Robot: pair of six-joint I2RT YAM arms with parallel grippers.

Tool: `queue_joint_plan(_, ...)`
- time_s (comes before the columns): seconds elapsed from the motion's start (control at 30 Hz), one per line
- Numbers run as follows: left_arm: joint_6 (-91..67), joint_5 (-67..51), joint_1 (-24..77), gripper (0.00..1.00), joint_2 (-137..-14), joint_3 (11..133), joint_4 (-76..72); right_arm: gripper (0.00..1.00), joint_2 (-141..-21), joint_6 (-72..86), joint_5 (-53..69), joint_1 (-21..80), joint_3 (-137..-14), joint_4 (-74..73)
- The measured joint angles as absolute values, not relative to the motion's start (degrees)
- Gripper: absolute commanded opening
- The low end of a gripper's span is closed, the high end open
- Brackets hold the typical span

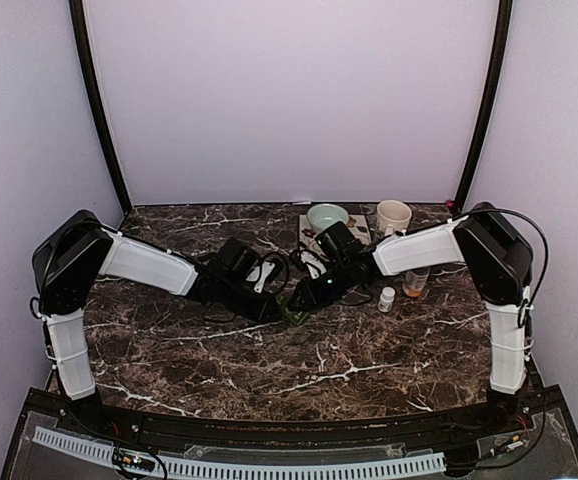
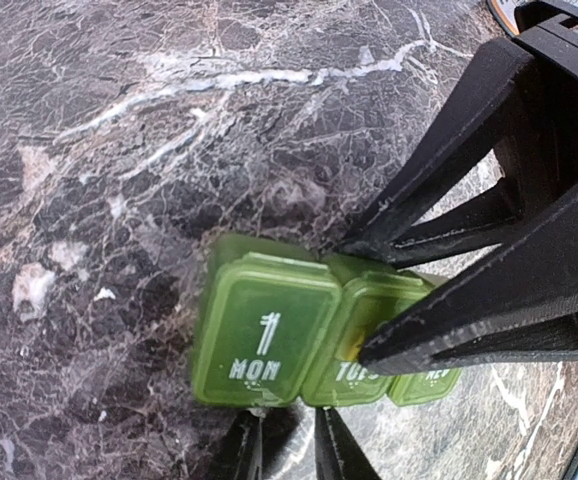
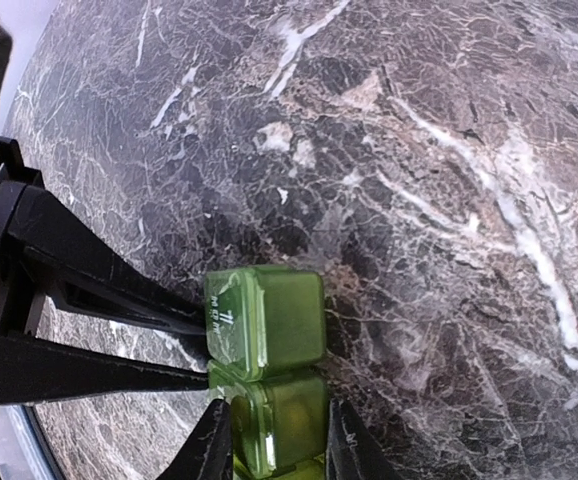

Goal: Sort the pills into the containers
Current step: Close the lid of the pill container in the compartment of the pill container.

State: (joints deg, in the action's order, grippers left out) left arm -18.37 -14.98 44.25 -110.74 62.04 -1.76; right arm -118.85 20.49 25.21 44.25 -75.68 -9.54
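The green pill box [image 2: 259,335] has lids marked MON, TUE and WED, all shut. It stands on its long edge on the marble, mid-table in the top view [image 1: 294,310]. My right gripper [image 3: 276,402] is shut on the TUE compartment, one finger on the lid and one on the back. My left gripper [image 2: 289,412] is slightly open and empty, its tips at the lid edge where MON meets TUE. A yellowish spot [image 2: 354,345] shows through the TUE lid. I can make out no loose pills.
A pale green bowl [image 1: 327,215] and a cream cup [image 1: 393,215] stand at the back. An amber bottle [image 1: 416,284] and a small white bottle [image 1: 386,298] sit right of the grippers. Both arms meet at mid-table.
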Motion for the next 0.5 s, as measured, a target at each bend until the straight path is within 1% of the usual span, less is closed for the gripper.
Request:
queue_joint_plan(0.07,-18.37,-15.14,44.21,0.21,-110.78,62.11,-1.65,0.19,-119.13,20.45,25.1,44.25,-76.2,-10.04)
queue_joint_plan(0.2,-18.37,-15.2,44.18,0.21,-110.8,62.11,-1.65,0.16,-119.66,20.45,25.06,44.25,-77.14,-10.61)
queue_joint_plan(0.5,-18.39,-15.38,44.16,0.21,-110.83,62.22,-1.58,0.16,-119.83,20.45,25.06,44.25,-77.43,-10.76)
